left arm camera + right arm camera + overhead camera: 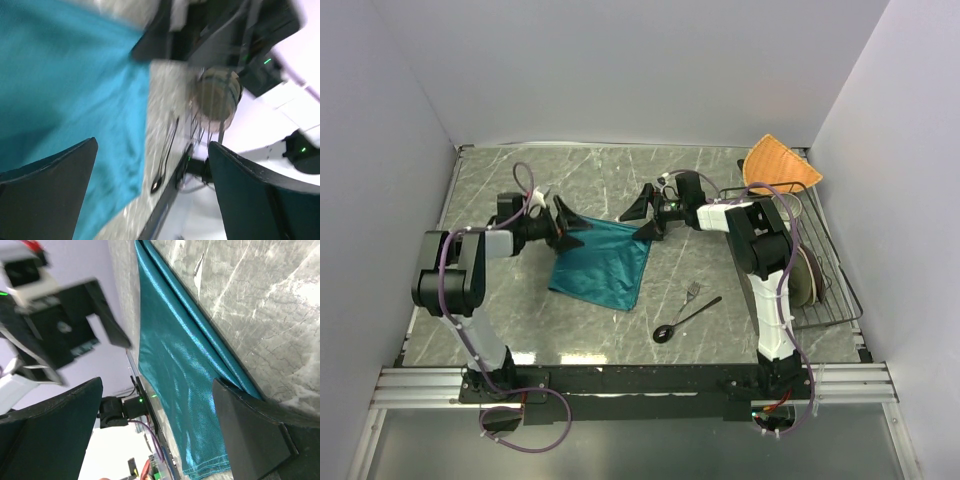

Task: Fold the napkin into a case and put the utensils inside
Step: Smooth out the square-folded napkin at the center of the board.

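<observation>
The teal napkin (603, 264) lies folded flat on the marble table, its layered edge showing in the right wrist view (175, 365). My left gripper (574, 226) stands open at the napkin's far left corner, nothing between its fingers (47, 192). Just above the far right corner my right gripper (640, 219) is open too and holds nothing. The silver fork (692, 293) and the dark spoon (684, 320) lie side by side on the table, right of the napkin and nearer the front edge. In the left wrist view the spoon (164, 162) appears beyond the napkin (70, 95).
A black wire rack (830, 300) holding round plates (808, 280) stands along the right edge, behind the right arm. An orange woven fan-shaped cloth (778, 166) lies at the back right. Grey walls close the table on three sides.
</observation>
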Robot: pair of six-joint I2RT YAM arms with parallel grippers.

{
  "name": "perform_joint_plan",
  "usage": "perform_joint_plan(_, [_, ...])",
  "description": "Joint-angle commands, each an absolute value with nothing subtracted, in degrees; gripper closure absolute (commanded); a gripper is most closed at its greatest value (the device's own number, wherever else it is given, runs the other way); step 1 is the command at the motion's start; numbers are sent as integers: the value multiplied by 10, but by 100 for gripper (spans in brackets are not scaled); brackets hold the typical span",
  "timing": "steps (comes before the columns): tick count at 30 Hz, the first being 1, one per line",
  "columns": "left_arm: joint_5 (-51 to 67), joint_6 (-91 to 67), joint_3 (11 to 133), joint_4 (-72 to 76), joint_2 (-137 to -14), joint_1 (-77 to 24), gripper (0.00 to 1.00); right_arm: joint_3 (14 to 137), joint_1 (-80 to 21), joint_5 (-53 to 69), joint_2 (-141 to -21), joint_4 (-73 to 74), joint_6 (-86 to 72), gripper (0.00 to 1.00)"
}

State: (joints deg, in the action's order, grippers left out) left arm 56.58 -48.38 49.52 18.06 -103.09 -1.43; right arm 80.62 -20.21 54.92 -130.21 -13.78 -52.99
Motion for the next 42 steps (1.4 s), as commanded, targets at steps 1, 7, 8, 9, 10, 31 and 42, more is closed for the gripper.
perform_joint_plan(1, [587, -418, 439, 100, -1043, 22, 1, 807, -185, 473, -1317, -67, -485, 0])
perform_joint_plan(7, [580, -359, 428, 62, -1088, 60, 1, 799, -182, 452, -1319, -50, -479, 0])
perform_joint_plan(8, [580, -345, 430, 37, -1091, 68, 1, 799, -181, 450, -1319, -44, -473, 0])
perform_joint_plan(9, [582, -329, 432, 23, -1088, 88, 1, 802, -181, 450, -1318, -40, -472, 0])
perform_joint_plan(10, [590, -292, 441, 6, -1082, 96, 1, 803, -181, 453, -1319, -40, -471, 0])
perform_joint_plan(31, [683, -246, 370, -24, -1005, 20, 1, 824, -192, 472, -1317, -28, -461, 0])
perform_joint_plan(42, [661, -254, 363, -14, -1092, 62, 1, 833, -185, 461, -1322, -7, -438, 0])
